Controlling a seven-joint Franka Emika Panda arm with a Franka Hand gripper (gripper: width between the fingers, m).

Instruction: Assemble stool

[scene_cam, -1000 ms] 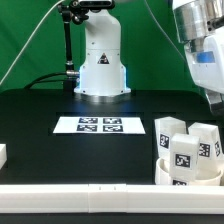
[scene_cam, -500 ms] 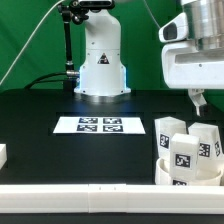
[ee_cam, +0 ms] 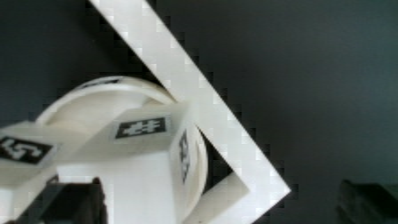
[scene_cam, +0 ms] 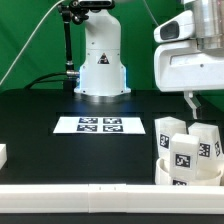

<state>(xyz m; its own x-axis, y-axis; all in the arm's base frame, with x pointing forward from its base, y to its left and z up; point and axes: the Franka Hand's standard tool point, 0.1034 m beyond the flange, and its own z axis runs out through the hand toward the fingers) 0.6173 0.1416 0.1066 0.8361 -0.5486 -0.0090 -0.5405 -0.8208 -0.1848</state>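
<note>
Nearest the camera in the exterior view, a long white rail runs across the front edge of the black table. Just behind it, at the exterior view's right, the stool parts sit bunched together: the round seat lies low against the rail, and blocky white legs with black-and-white square tags stand upright on or close around it, touching one another. A small white block shows at the far left edge, well apart from them. Farther back, the marker board lies flat in the middle of the table. Above the stool parts, the gripper hangs with its fingers spread wide and nothing between them, not touching the legs. The wrist view looks down on the seat's curved rim, a tagged leg and the rail crossing diagonally beside them. Farthest back stands the arm's white base before a green backdrop.
</note>
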